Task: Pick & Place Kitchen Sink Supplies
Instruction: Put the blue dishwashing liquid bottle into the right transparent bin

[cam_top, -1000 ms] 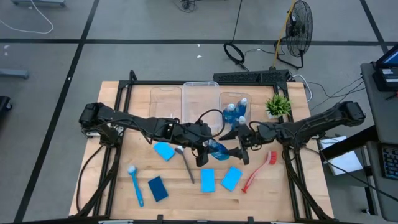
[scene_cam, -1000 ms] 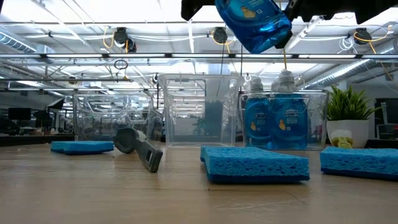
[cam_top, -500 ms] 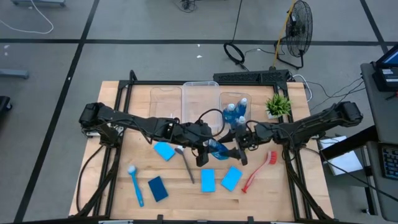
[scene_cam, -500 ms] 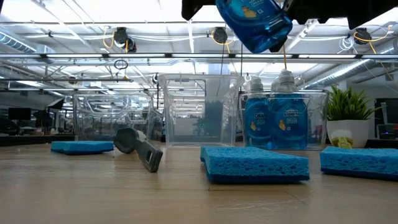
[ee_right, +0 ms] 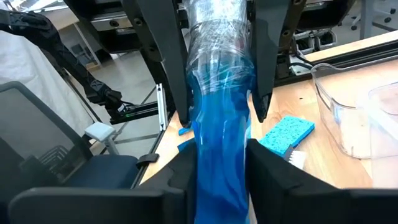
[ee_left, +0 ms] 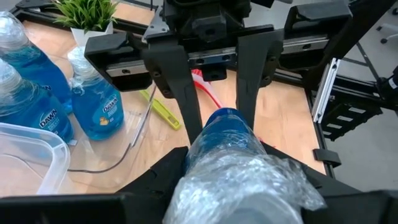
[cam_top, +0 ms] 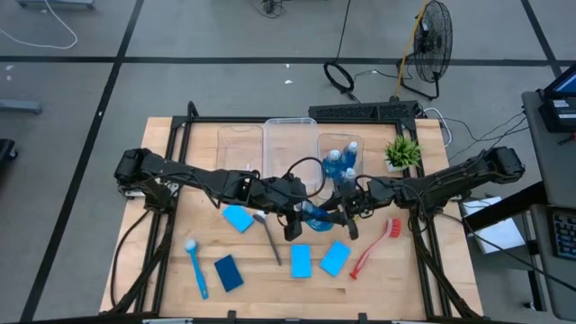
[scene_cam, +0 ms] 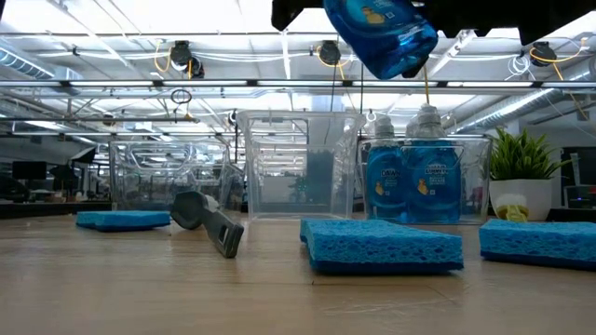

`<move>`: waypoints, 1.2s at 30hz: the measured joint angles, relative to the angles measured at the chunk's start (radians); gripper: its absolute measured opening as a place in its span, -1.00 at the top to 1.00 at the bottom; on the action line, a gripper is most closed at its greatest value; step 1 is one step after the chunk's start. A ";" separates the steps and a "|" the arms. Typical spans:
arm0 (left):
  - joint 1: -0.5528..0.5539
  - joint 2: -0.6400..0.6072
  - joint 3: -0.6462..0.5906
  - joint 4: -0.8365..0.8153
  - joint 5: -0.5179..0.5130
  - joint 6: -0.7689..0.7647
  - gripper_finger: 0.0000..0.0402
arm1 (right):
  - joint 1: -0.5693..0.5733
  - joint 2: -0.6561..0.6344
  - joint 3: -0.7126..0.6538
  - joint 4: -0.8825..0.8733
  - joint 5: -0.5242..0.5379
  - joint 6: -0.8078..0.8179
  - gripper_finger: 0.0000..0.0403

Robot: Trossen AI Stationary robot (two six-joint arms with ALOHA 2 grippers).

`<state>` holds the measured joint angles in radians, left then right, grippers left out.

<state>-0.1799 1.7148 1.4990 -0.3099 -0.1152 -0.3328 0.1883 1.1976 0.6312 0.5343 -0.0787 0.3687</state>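
Note:
A blue bottle (cam_top: 315,214) hangs high above the table's middle, tilted in the low view (scene_cam: 382,33). My left gripper (cam_top: 301,216) is shut on its clear-wrapped cap end. My right gripper (cam_top: 331,214) faces it from the right and is shut on the blue body. Three more blue bottles (cam_top: 340,162) stand upright in the rightmost clear bin. Blue sponges (cam_top: 238,218) (cam_top: 301,260) (cam_top: 335,257) and a darker one (cam_top: 229,273) lie flat on the wood. A blue brush (cam_top: 195,267), a grey brush (cam_top: 270,236) and a red brush (cam_top: 373,247) lie there too. My left gripper pinches the bottle's plastic-wrapped cap end (ee_right: 214,34) between its two fingers (ee_right: 161,56). It comes from the table's left, slanting slightly down, with the fingers along the bottle. The bottle is clear of the table. My right gripper pinches the bottle's blue body (ee_left: 227,124) between its two fingers (ee_left: 183,106). It comes level from the table's right, fingers along the bottle, opposite the left gripper. The bottle spans the gap between both grippers, tilted and lifted clear.
Three clear bins stand in a row at the table's far side, the left (cam_top: 239,148) and the middle one (cam_top: 290,148) with nothing in them. A small green plant (cam_top: 402,151) sits at the far right. A yellow-green brush (ee_left: 163,112) lies near the red brush.
My right gripper has shut on the bottle's blue body; its fingers stood wide on either side a second ago. The bottle and my left gripper have kept still.

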 joint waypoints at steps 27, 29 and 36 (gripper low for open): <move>0.001 -0.111 0.001 0.012 -0.115 -0.062 -0.83 | -0.035 -0.097 -0.001 -0.052 0.086 -0.056 0.58; 0.000 -0.147 0.001 0.013 -0.139 -0.046 -0.78 | -0.047 -0.131 -0.001 -0.085 0.132 -0.077 0.58; -0.014 -0.224 0.001 -0.094 -0.223 -0.015 -0.66 | -0.063 -0.210 -0.001 -0.204 0.401 -0.145 0.58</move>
<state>-0.1937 1.4908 1.5002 -0.4035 -0.3377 -0.3476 0.1253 0.9881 0.6304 0.3298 0.3221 0.2235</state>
